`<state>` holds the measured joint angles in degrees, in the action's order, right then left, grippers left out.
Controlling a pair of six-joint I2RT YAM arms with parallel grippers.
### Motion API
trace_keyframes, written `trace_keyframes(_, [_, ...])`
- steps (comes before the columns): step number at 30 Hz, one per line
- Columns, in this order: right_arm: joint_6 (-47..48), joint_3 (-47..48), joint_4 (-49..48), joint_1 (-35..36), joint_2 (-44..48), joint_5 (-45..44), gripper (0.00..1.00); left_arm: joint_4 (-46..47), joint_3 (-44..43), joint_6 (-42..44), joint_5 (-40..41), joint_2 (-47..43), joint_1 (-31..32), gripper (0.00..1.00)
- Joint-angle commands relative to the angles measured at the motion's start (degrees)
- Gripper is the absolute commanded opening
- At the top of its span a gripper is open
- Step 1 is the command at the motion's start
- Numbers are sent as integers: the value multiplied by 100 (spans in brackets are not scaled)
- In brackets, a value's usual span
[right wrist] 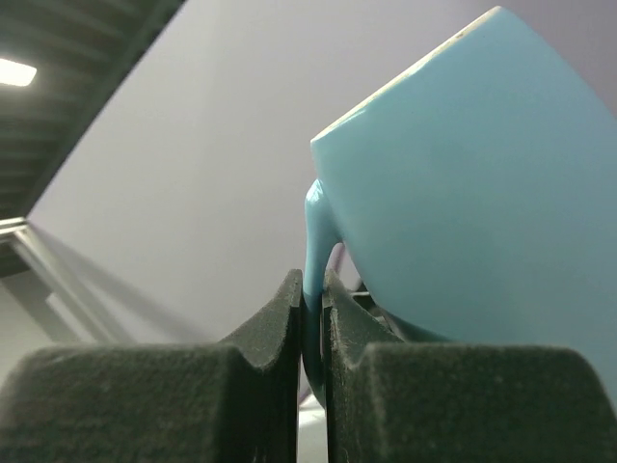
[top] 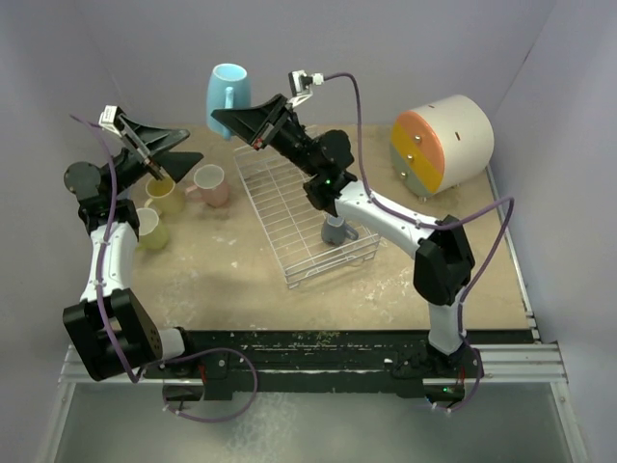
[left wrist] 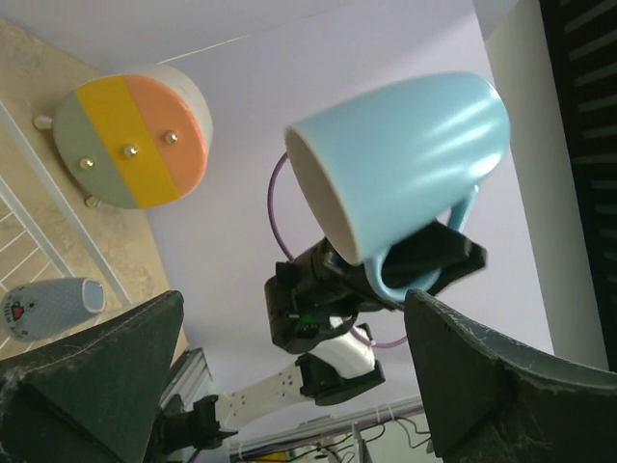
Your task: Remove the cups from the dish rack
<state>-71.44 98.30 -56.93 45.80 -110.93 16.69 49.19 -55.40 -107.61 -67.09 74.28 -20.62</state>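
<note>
My right gripper [top: 225, 117] is shut on the handle of the light blue mug [top: 228, 94] and holds it in the air over the back left of the dish rack [top: 289, 198]. The right wrist view shows the jaws [right wrist: 313, 313] pinching the handle under the mug [right wrist: 482, 193]. My left gripper [top: 190, 146] is open and empty above the cream-yellow mug [top: 164, 196]. The pink mug [top: 209, 185] and lime green mug [top: 150, 230] stand on the table left of the rack. The grey-blue mug [top: 337, 230] lies in the rack. The left wrist view shows the blue mug [left wrist: 405, 164] ahead between its fingers [left wrist: 96, 386].
A round cream-and-orange drawer unit [top: 443, 143] stands at the back right; it also shows in the left wrist view [left wrist: 130, 140]. White walls close in the back and sides. The grey-blue mug [left wrist: 53, 307] and rack wires [left wrist: 43, 207] show at the left of the left wrist view.
</note>
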Motion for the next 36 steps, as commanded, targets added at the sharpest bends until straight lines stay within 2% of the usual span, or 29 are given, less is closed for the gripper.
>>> trace_keyframes(1, [-254, 524, -1113, 283, -35, -95, 0, 472, -296, -555, 414, 53, -4, 99])
trace_keyframes(8, [-774, 696, -1703, 451, -407, -75, 0, 315, -964, -962, 540, -24, -12, 99])
trace_keyframes(14, [-990, 764, -2010, 456, -555, 44, 0, 228, -1125, -1112, 590, -123, -12, 99])
trace_keyframes(21, [-1534, 796, -2805, 456, -1000, 131, 0, 199, -1554, -1286, 674, -124, -12, 100])
trace_keyframes(24, [-1865, 965, -2967, 456, -1296, 339, 0, 380, -1661, -1400, 842, -31, -12, 92])
trace_keyframes(29, [-2103, 1250, -2675, 455, -1508, 915, 0, 537, -1712, -1449, 882, 50, -12, 61])
trace_keyframes(31, [-2219, 1341, -2690, 456, -1621, 1080, 0, 631, -1784, -1540, 886, 78, -4, 52])
trace_keyframes(33, [-2345, 1433, -2676, 460, -1729, 1226, 0, 712, -1851, -1655, 885, 62, -4, 48])
trace_keyframes(36, [-2424, 1759, -2560, 496, -1963, 1553, 0, 811, -1881, -1789, 895, -33, 26, 48])
